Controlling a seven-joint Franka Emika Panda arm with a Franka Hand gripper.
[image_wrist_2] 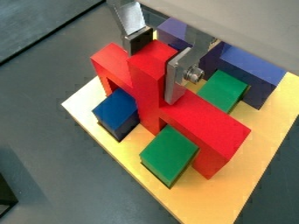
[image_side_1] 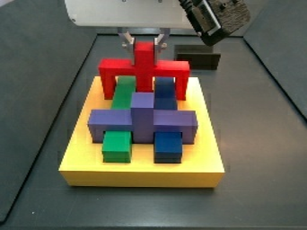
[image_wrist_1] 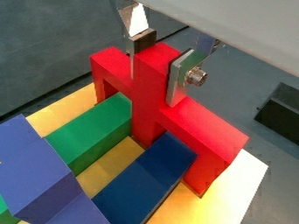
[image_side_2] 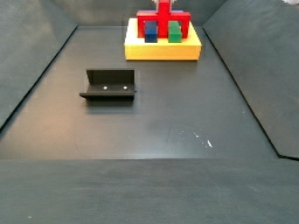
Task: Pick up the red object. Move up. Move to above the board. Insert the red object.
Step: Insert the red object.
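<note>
We see the gripper (image_wrist_1: 158, 59) clamped on the red object's (image_wrist_1: 176, 122) upright stub above the yellow board (image_side_1: 142, 169); both side views show the fixture (image_side_2: 108, 86), well apart.

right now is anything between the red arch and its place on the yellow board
Nothing visible. The claw grips the red arch's upright stub, and its legs stand on the yellow board, straddling the green block and blue block.
</note>
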